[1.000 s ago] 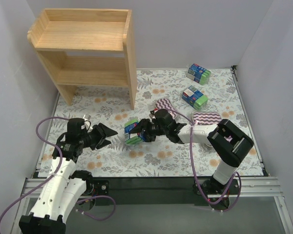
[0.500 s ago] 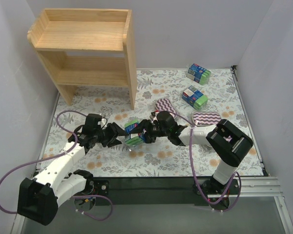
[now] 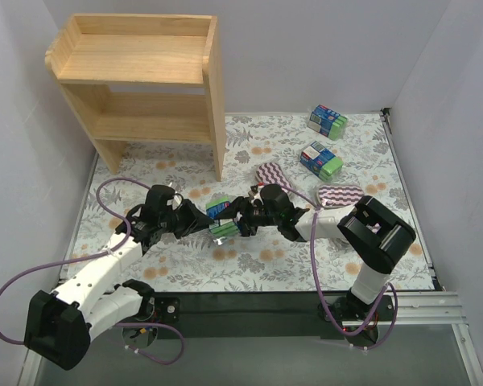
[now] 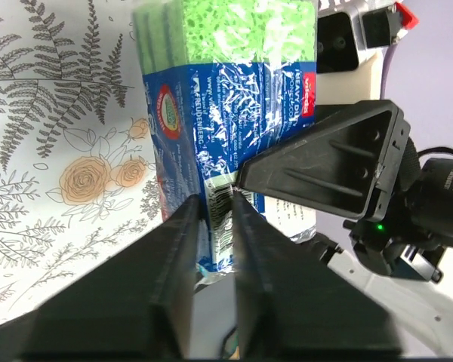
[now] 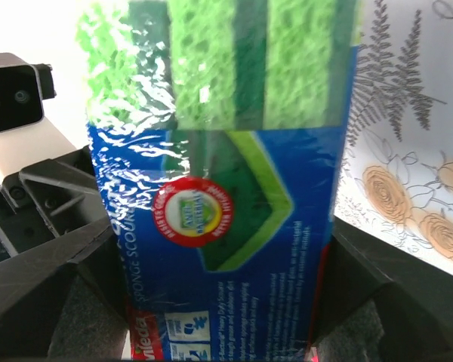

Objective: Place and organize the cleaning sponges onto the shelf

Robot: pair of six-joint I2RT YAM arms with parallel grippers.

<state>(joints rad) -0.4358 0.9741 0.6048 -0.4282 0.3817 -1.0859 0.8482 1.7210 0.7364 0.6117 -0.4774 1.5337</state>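
A blue-and-green wrapped sponge pack (image 3: 219,212) hangs between both grippers, just above the floral mat at its centre-left. My right gripper (image 3: 232,223) is shut across the pack's width, one finger on each side of the pack (image 5: 219,226). From the left, my left gripper (image 3: 207,226) is shut on the thin sealed flap of the pack's wrap (image 4: 219,215), at the barcode end of the pack (image 4: 226,98). The wooden shelf (image 3: 145,80) stands at the back left with nothing on it.
Two more blue-and-green packs (image 3: 328,121) (image 3: 321,159) lie at the back right of the mat. Purple zigzag pads (image 3: 270,173) (image 3: 340,194) lie just behind the right arm. White walls close in the sides.
My left arm has reached right to the pack, and its jaws have shut on the wrap's flap. The right gripper has kept its hold on the pack, nearly in place.
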